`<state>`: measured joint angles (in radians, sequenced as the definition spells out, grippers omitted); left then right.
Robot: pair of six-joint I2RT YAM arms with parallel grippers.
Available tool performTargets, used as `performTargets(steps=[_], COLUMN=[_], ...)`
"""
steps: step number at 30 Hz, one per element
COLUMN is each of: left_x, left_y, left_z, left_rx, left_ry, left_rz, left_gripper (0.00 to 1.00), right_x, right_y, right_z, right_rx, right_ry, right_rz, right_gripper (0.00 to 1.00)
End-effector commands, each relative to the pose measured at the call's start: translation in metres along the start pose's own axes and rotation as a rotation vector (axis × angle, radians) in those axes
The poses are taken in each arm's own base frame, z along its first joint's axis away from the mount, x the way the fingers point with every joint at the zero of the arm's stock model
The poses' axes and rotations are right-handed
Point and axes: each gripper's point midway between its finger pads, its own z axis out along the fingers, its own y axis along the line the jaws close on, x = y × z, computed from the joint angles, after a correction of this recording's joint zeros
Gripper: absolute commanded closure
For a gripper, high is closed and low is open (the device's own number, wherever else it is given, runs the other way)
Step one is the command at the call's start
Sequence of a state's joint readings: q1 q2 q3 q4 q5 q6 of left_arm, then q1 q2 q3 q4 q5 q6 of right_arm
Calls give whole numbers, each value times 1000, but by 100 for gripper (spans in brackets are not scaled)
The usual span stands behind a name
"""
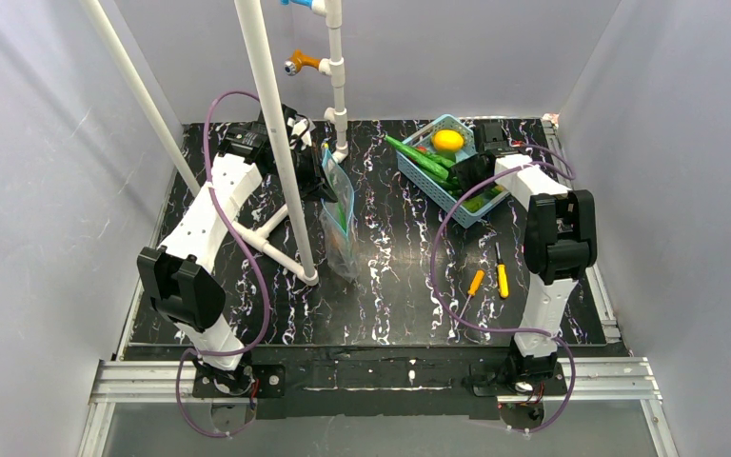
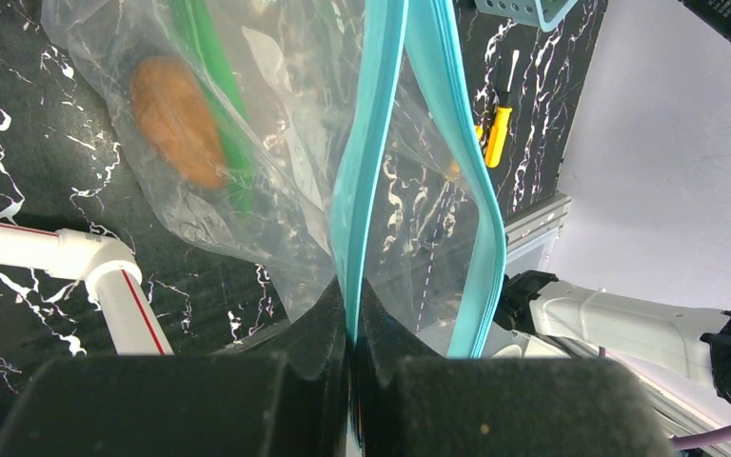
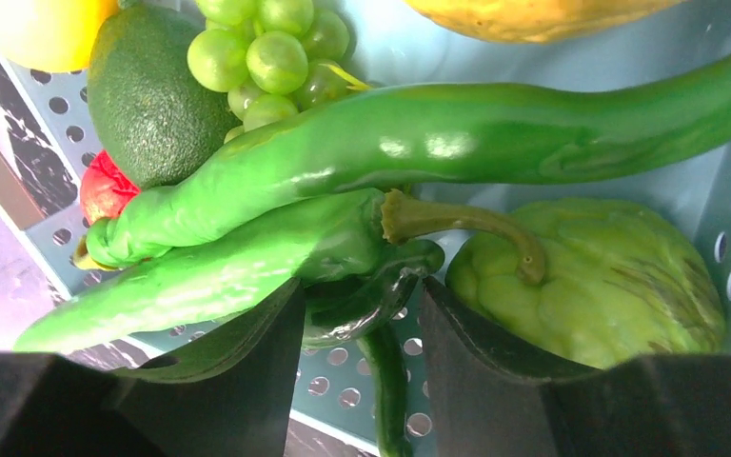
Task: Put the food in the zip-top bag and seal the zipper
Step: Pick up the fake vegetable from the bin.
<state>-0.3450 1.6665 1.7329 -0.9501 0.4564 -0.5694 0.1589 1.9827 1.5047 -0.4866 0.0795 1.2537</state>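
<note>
Zipper [image 2: 371, 143] pinched tight in left pincer [image 2: 352, 324]; zip-top bag [image 1: 340, 224] stands mouth-open left of tabletop centre. Right pincer [image 3: 362, 333] straddles dark green pepper [image 3: 352, 305] in basket [image 1: 414, 176], far-right corner; can't tell if it grips. Squeeze mid-body, lift straight up.

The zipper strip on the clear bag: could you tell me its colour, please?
The zipper is teal-blue, clearest in the left wrist view.

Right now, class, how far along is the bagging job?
Done: a brown-orange fruit and a green pod lie inside the zip-top bag. In hand: the left gripper pinches one side of the zipper; the right gripper straddles a dark green pepper in the basket. Left: the remaining food, then sealing the open zipper.
</note>
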Motion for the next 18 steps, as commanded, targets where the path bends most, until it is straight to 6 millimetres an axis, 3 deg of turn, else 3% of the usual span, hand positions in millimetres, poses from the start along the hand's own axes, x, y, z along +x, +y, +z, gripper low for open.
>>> performTargets(steps=[1,2,6,11,18], left_x=[-1,-1,-1,0,2], left_y=[-9,-9,-9,-11,-9], left_z=[-16,-16,-11,-10,-22], left_rx=[23,23,34,48,16], left_ry=[-25,-25,-19,-13,-27], left_rz=[17,19,12,6,26], left_gripper=[100,100,100,100,100], right_x=[-7,-6,-2,4,-4], right_y=[6,11,1,-6,-18], right_z=[-18,-23,-27,-5,10], right_rx=[-42,-89,-103,-78,-30], right_ry=[-53,-52,-36,27,-5], right_rz=[-189,-244,-292,-153,60], right_gripper=[44,44,44,40,41])
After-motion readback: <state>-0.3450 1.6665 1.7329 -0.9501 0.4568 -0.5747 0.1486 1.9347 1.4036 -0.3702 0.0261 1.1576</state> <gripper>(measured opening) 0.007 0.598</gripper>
